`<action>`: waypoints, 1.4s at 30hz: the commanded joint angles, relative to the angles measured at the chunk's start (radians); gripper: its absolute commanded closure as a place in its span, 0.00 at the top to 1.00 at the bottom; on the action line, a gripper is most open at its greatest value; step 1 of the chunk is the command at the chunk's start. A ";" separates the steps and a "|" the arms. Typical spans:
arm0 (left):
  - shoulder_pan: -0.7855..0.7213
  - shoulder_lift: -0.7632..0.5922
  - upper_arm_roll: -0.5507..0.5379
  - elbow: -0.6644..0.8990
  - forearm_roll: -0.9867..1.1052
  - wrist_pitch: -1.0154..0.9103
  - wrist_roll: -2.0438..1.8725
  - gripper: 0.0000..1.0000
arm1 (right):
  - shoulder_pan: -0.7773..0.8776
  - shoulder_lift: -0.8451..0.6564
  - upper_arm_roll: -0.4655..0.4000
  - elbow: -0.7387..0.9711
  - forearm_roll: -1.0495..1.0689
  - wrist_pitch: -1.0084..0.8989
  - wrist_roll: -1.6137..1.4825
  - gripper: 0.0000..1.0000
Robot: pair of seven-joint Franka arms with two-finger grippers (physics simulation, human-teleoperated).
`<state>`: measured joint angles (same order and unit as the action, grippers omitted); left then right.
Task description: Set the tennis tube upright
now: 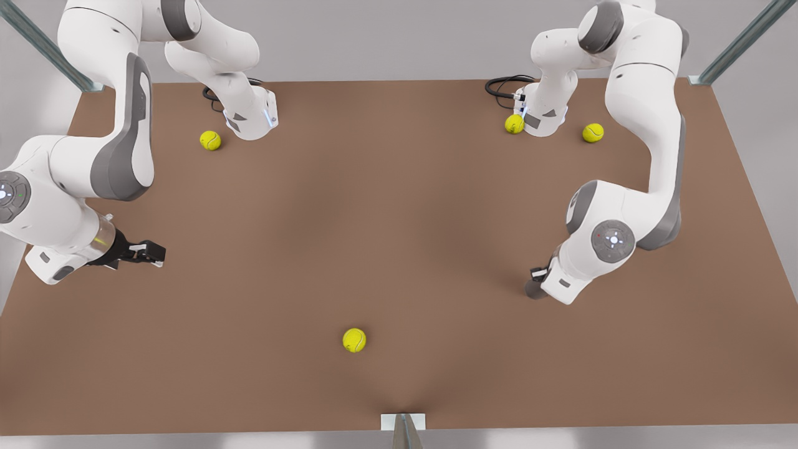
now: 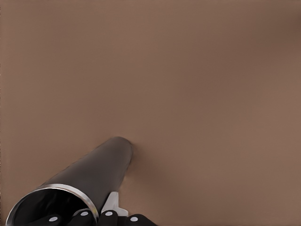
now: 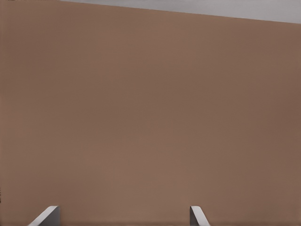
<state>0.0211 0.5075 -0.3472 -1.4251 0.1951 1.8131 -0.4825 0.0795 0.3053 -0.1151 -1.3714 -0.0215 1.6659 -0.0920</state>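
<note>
The tennis tube [image 2: 94,172] is a dark-grey cylinder with a silvery rim. In the left wrist view it runs from that rim, close to the camera, down to its far end resting on the brown table [image 2: 197,84]. My left gripper [image 2: 101,214] sits at the rim end, one silver finger [image 2: 114,203] pressed against the tube's outer wall, shut on it. In the front view the tube [image 1: 534,289] is a dark stub under the hand of the arm on the front view's right. My right gripper [image 1: 156,253] hovers open at the front view's left, its fingertips [image 3: 196,214] wide apart over bare table.
Several yellow-green tennis balls lie on the table: one near the front middle [image 1: 354,340], one by the back left arm base [image 1: 211,140], two by the back right base [image 1: 514,123] [image 1: 593,133]. A small bracket [image 1: 403,422] sits at the front edge.
</note>
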 commanded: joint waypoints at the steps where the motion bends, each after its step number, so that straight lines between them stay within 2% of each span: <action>1: 0.000 0.002 -0.001 0.003 0.017 0.000 -0.001 0.21 | 0.000 0.000 -0.001 0.000 0.000 0.000 0.000 1.00; 18: -0.001 0.048 -0.001 0.025 -0.019 0.031 0.007 0.21 | 0.000 0.003 0.000 0.000 0.000 0.002 -0.002 1.00; 19: -0.001 0.048 -0.001 0.025 -0.019 0.031 0.008 0.25 | 0.000 0.003 0.000 0.000 0.000 0.002 -0.002 1.00; 20: -0.001 0.048 -0.001 0.025 -0.017 0.031 0.010 0.67 | 0.000 0.003 0.000 0.000 0.000 0.002 -0.002 1.00; 21: -0.001 0.048 -0.001 0.025 -0.016 0.031 0.010 1.00 | 0.000 0.003 0.000 0.000 0.000 0.002 -0.002 1.00; 32: 0.002 0.032 -0.016 0.032 -0.019 0.015 0.002 1.00 | 0.000 0.001 0.000 0.000 0.005 0.002 -0.002 1.00; 35: 0.008 -0.004 -0.042 0.046 -0.019 -0.093 -0.001 1.00 | 0.000 0.001 0.000 0.000 0.005 0.002 -0.002 1.00; 38: 0.013 -0.110 -0.062 0.051 -0.019 -0.254 0.008 1.00 | 0.000 0.001 0.000 0.000 0.005 0.002 -0.002 1.00; 39: 0.016 -0.139 -0.070 0.090 -0.019 -0.369 0.022 1.00 | -0.001 0.001 0.000 0.000 0.005 0.000 0.000 1.00; 41: 0.026 -0.181 -0.069 0.110 -0.003 -0.440 0.073 1.00 | -0.001 0.000 0.000 0.000 0.005 0.000 0.000 1.00; 42: -0.076 -0.247 0.179 0.103 -0.093 -0.468 0.356 1.00 | -0.001 0.000 0.000 0.000 0.005 -0.002 0.000 1.00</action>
<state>0.0038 0.2002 -0.1364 -1.3658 0.1317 1.3836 -0.1083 0.0786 0.3053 -0.1150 -1.3714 -0.0169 1.6644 -0.0912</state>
